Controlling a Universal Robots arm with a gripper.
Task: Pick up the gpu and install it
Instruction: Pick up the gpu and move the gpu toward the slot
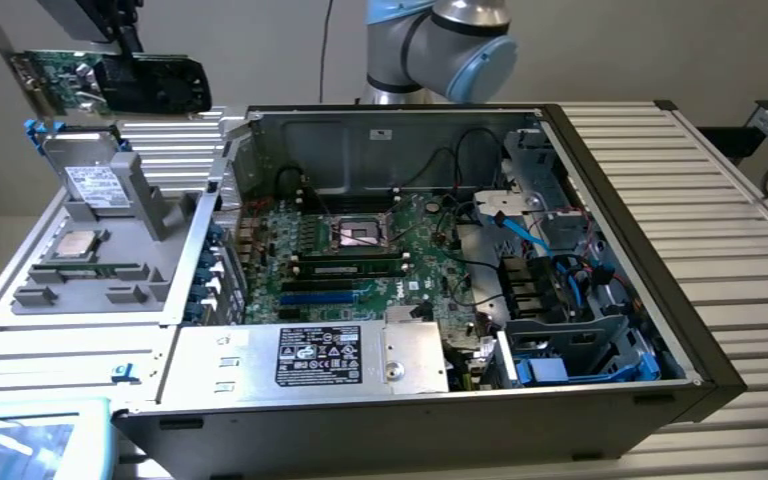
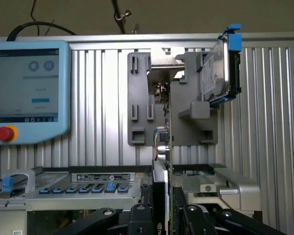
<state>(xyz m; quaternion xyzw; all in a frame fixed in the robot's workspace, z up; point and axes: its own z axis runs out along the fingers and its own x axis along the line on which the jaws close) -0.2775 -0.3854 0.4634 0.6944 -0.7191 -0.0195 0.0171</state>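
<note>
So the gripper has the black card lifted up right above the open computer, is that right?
Not quite. The gripper has the card lifted, but above the grey rack beside the computer, at the exterior view's left. The exterior view shows it.

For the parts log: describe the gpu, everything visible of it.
The gpu is a small flat card: a black plastic shroud over a green board, with a silvery metal bracket at the end toward the exterior view's left. It hangs in the air above the grey holder tray, to the exterior view's left of the open computer case, touching neither. The gripper clamps its upper edge. The wrist view sees it edge-on.
</note>
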